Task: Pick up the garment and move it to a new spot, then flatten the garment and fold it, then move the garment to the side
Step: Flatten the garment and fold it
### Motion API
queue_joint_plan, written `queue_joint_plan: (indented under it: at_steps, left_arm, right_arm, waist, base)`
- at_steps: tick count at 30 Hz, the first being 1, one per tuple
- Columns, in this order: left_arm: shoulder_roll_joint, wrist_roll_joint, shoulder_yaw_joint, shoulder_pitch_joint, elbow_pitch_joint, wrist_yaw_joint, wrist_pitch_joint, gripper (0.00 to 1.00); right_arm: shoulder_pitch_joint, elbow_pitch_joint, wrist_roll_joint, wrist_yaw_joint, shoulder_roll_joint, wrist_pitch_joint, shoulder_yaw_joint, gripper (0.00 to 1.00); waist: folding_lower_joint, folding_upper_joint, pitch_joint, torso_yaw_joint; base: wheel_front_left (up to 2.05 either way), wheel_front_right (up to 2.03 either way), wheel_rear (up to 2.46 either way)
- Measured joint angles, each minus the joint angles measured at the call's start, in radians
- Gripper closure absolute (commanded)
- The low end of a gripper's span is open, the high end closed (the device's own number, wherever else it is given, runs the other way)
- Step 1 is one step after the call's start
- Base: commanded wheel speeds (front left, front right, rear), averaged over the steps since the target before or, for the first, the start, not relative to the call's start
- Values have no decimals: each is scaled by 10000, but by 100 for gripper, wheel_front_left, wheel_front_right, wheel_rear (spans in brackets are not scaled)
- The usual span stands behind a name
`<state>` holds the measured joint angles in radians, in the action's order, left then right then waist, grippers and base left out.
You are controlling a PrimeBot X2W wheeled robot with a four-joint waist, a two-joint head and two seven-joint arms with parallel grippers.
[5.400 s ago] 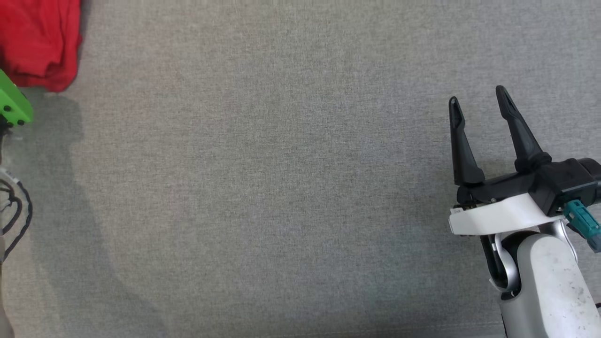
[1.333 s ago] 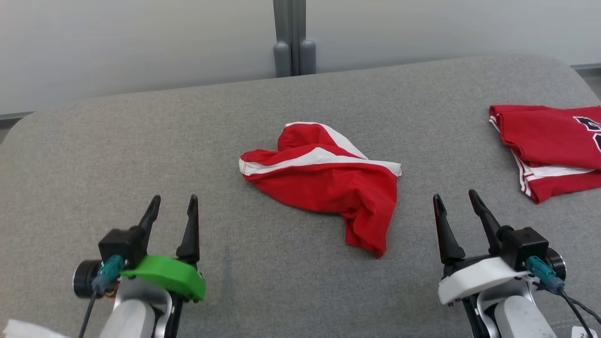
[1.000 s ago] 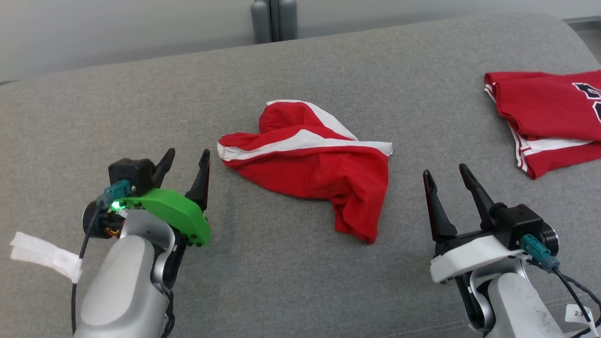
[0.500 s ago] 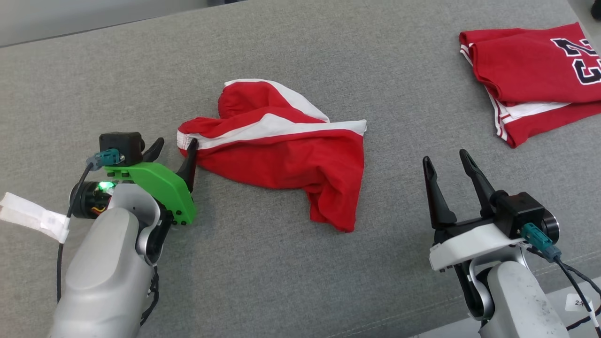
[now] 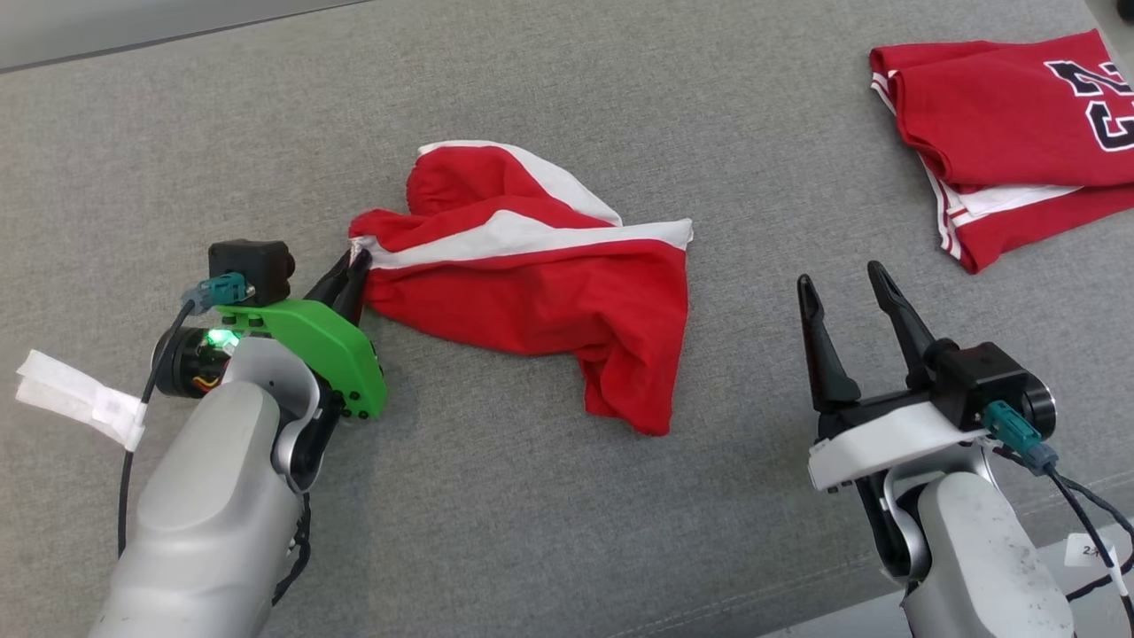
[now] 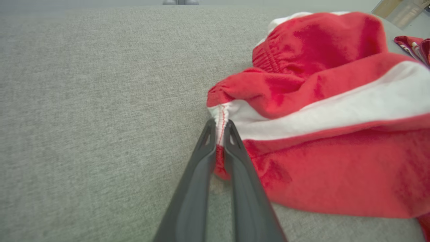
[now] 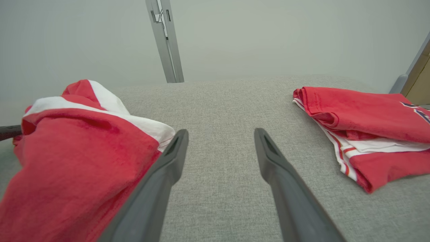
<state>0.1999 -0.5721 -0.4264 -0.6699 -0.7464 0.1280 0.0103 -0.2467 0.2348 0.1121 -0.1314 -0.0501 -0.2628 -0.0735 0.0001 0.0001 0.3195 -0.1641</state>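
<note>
Between the tips of the left jaws sits one corner of the garment (image 5: 532, 301), crumpled red cloth with a broad white stripe and an elastic waistband. The left jaws are clenched on its white hem (image 6: 221, 116), and the red stitching bunches right at the pinch. From that pinch the garment spreads away to the right of the left jaws across the grey cloth surface (image 5: 532, 549). Its gathered waistband humps up beyond the tips, and a rumpled lower fold trails toward the right jaws, stopping short of them. The right jaws are released, their fingers (image 5: 819, 346) spread wide with nothing between them. Beyond them and to their right lies a folded red jersey (image 5: 1001, 133) with dark numerals, well apart from the garment. Behind the left jaws a green cover (image 5: 319, 341) caps the wrist, and a white tape tag (image 5: 80, 399) hangs on the cable.
</note>
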Motion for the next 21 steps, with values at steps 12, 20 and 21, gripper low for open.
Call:
queue_joint_plan:
  at_steps: [12,20,21]
  left_arm:
    - [-263,-389,-439,270,481,8,1011,100]
    - [-449,-403,-773,497,899,8,1087,100]
    - [-449,-403,-788,513,930,8,1087,100]
  right_arm:
    - [-2566,2416,-428,0,2,1444,-104,0]
    - [-3465,4479,-234,0,4,1676,-646,0]
    - [-3528,4640,-167,0,8,1672,-757,0]
  waist:
    - [0,0,36,664]
    - [0,0,87,1223]
    - [0,0,90,1256]
  base:
    - [0,0,0]
    - [0,0,0]
    - [0,0,0]
